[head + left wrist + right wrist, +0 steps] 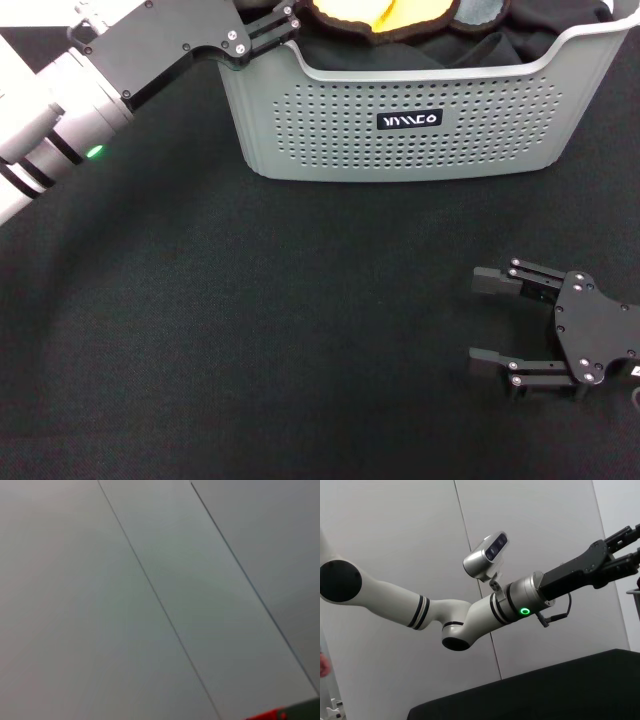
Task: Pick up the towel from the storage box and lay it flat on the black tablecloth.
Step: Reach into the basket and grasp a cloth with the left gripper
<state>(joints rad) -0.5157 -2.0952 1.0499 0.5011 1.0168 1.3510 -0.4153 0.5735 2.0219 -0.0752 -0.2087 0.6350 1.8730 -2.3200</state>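
Towel [385,15] bunched in storage box [420,130]; left pincer [285,22] at box rim, just beside it, spread. Right pincer [490,320] spread, parked above black tablecloth [250,330].

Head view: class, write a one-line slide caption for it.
Left gripper reaches over the storage box rim toward the towel; right gripper hovers open above the black tablecloth.

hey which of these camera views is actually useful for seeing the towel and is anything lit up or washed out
Head view: sharp, evenly lit; the towel shows in the storage box, cut off by the frame's top edge. Left wrist view: a pale panelled wall and a red and dark object in the bottom right corner, soft, no towel. Right wrist view: clear, the left arm's green ring light glowing against a plain wall.
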